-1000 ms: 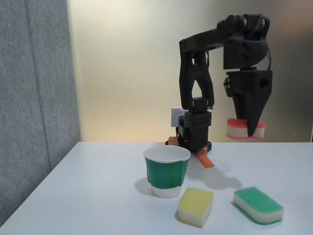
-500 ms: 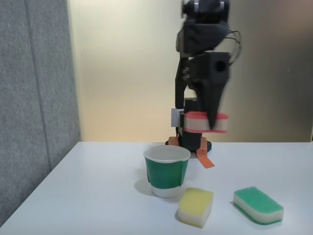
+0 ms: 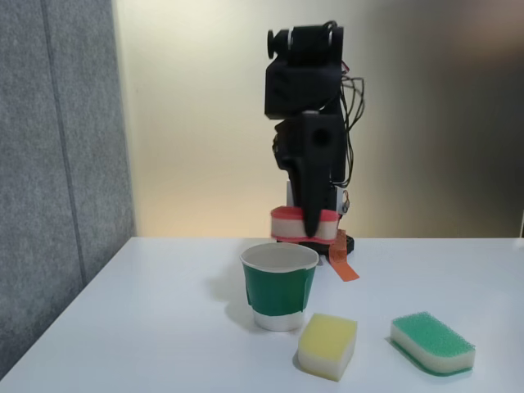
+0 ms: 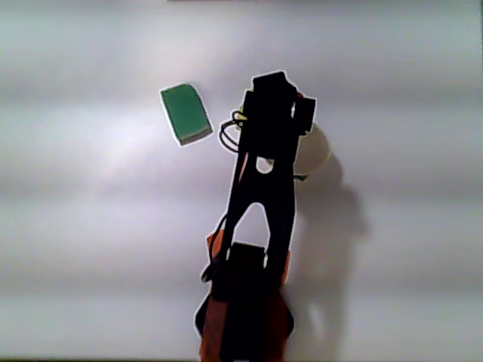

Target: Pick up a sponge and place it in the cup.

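White tabletop [image 3: 164, 327] against a pale glowing backdrop, with a grey felt panel [image 3: 57, 164] standing at the left of the fixed view: a black robot arm [image 3: 304, 106] rises from its base at the far edge of the table and points its gripper [image 3: 309, 225] straight down, jaws closed on the sponge [image 3: 286, 223], whose red scouring face and cream foam show on either side of the dark finger. The sponge hangs level in the air, clear of the table, just above and slightly behind the right part of the rim of the cup [image 3: 278, 286], not touching it. The green paper cup stands upright near the middle of the table, its white interior open to the camera and a white band around its foot. Just in front of the cup and to its right lies a yellow-topped sponge [image 3: 327, 344], close to the cup's base; further right, apart from both, lies a green-topped sponge [image 3: 431, 342]. A strip of orange tape [image 3: 344, 267] lies on the table beside the arm's base. From the other view, looking down, the arm [image 4: 264, 188] is a dark silhouette reaching up the frame from its orange-trimmed base [image 4: 245, 317]; the cup [image 4: 315, 149] peeks out as a pale round shape at the right of the arm's upper end, and the green-topped sponge [image 4: 186, 113] lies to the left of it, on the bare table [image 4: 407, 226].
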`<state>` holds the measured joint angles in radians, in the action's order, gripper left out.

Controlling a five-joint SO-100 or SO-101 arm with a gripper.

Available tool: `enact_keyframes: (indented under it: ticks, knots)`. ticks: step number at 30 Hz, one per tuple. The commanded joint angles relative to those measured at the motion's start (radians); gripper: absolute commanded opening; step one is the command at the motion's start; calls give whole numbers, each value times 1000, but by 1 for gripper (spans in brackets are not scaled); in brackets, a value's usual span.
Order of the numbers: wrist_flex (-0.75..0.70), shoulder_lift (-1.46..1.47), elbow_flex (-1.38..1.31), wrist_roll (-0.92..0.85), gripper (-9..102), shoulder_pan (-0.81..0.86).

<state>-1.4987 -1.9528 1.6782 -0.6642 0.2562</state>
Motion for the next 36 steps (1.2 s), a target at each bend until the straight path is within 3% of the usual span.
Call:
enact_keyframes:
  ticks: [1, 18, 23, 36]
  knots:
    - [44, -97, 72, -2, 0, 21]
    - [133, -198, 233, -43, 2, 72]
    - [152, -199, 244, -46, 13, 72]
    - [186, -210, 262, -98, 27, 80]
